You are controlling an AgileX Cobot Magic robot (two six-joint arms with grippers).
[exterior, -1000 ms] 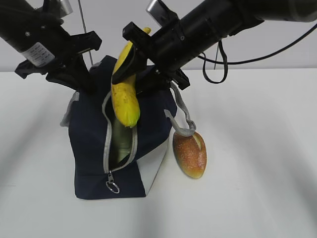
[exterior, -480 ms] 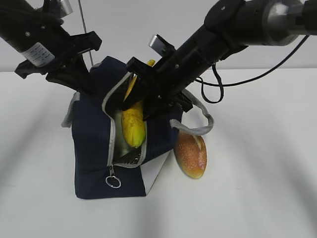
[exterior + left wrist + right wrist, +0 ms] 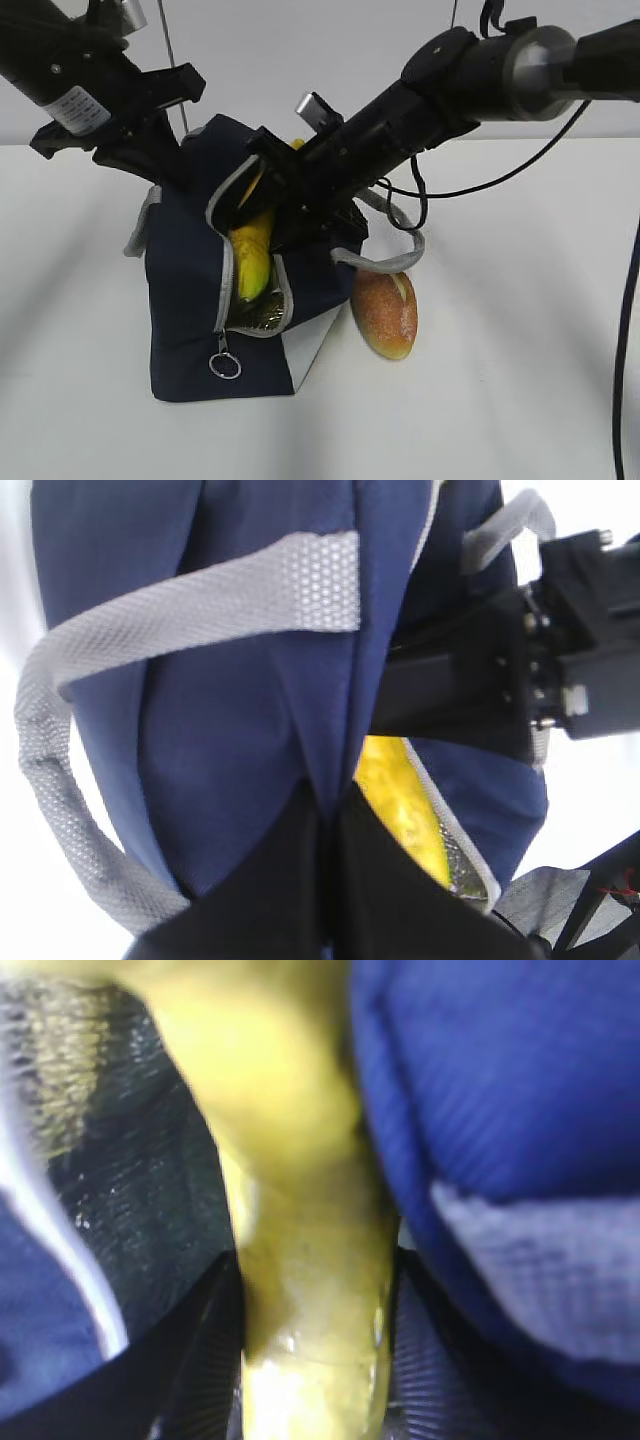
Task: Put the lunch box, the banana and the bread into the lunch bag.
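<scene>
White table [image 3: 500, 400] carries lunch bag [image 3: 180, 290] (navy) and bread [image 3: 385, 312].

A lab-like setup: bare white table [image 3: 520, 400], plain pale wall [image 3: 250, 25].

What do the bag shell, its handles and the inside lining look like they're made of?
Lunch bag shell: navy woven fabric, matte, fine ribbed weave. Handles: grey webbing, coarse visible mesh texture. Lining: shiny, crinkled, probably foil-type insulation.

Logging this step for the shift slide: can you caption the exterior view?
Right gripper lowers the banana into the lunch bag pinched open by the left gripper; bread waits outside.
</scene>
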